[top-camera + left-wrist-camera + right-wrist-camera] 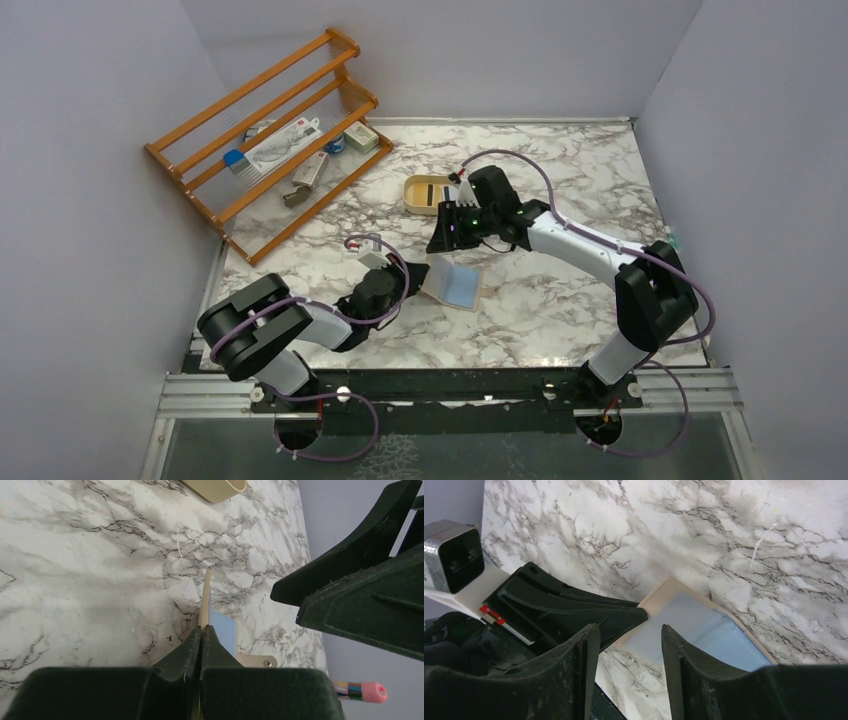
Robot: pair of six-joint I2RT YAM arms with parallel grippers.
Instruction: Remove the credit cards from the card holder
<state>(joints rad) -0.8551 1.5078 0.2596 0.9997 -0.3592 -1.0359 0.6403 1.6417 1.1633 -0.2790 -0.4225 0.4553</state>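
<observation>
at mid-table left claw pinches the card holder, right claw gapes empty above half-hidden blue card

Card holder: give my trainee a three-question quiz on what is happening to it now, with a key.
1. True or false: the left gripper is shut on an edge of the card holder.
2. The card showing inside it is: A yellow, B light blue, C black?
3. Fill in: the right gripper stands ____, holding nothing.
Key: 1 true; 2 B; 3 open.
</observation>
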